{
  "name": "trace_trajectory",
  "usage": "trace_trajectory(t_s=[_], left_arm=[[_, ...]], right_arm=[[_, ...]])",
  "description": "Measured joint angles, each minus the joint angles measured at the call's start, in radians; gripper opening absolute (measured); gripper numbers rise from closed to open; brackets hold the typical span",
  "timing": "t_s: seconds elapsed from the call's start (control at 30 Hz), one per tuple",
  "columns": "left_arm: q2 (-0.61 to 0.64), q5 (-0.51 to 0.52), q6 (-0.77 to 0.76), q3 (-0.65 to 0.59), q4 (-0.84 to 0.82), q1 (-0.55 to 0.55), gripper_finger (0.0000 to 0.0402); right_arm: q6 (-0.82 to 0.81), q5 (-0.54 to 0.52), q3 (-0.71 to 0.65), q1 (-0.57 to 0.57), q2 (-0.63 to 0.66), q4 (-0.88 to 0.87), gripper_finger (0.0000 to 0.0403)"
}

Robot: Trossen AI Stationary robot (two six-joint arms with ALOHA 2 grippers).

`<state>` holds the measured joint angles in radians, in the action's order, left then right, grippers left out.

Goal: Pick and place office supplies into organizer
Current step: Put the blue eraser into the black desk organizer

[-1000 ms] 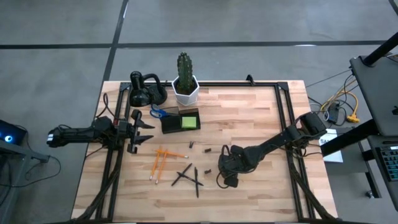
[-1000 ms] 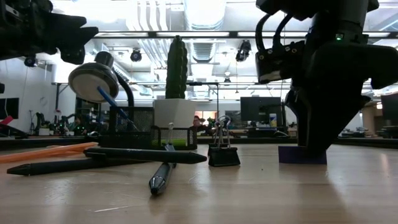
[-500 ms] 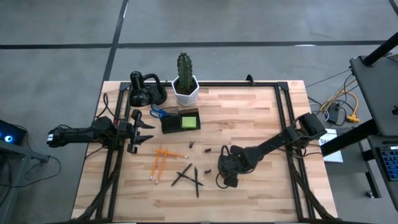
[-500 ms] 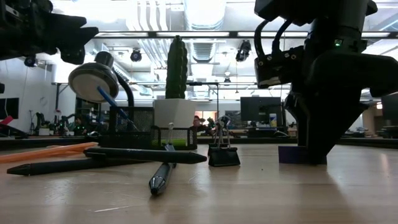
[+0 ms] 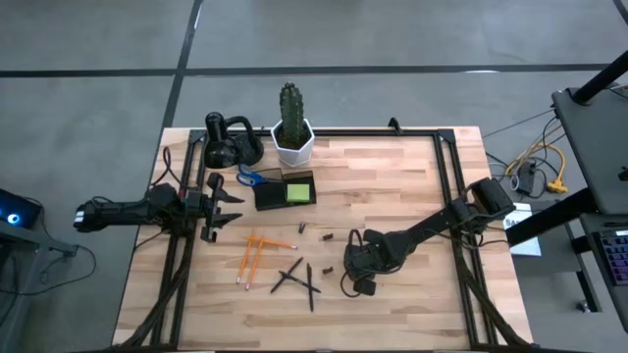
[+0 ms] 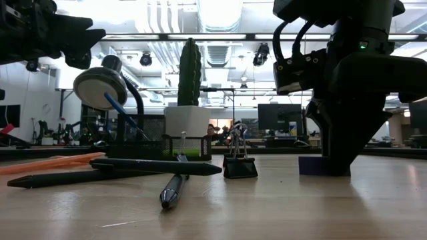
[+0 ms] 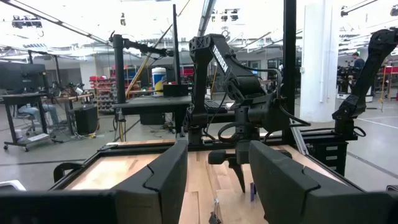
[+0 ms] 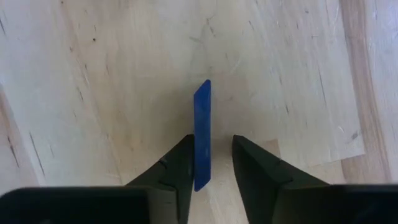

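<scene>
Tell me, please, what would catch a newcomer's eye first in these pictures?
Probably the right tool, lowered to the tabletop right of the scattered pens, its fingers straddling a thin blue piece standing on edge. Next, the tall green cactus in its white pot at the table's far edge, just behind the dark organizer with its lime-green sticky-note pad. The left tool waits at the left edge.

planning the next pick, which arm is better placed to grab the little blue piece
Right. Its gripper is down on the table with the blue piece between its fingers. The left gripper waits at the table's left edge, far off.
</scene>
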<state>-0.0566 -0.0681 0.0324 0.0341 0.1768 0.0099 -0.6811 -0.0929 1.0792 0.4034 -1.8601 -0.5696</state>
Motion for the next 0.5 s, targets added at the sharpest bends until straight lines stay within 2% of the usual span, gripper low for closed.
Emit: trace_trajectory(t_s=[0.3, 0.5], left_arm=[[0.000, 0.000, 0.000, 0.000, 0.000, 0.000, 0.0157], [0.000, 0.000, -0.001, 0.000, 0.000, 0.000, 0.0157]], right_arm=[[-0.001, 0.017, 0.001, 0.000, 0.000, 0.001, 0.0019], [0.000, 0.013, 0.003, 0.000, 0.006, -0.005, 0.0016]])
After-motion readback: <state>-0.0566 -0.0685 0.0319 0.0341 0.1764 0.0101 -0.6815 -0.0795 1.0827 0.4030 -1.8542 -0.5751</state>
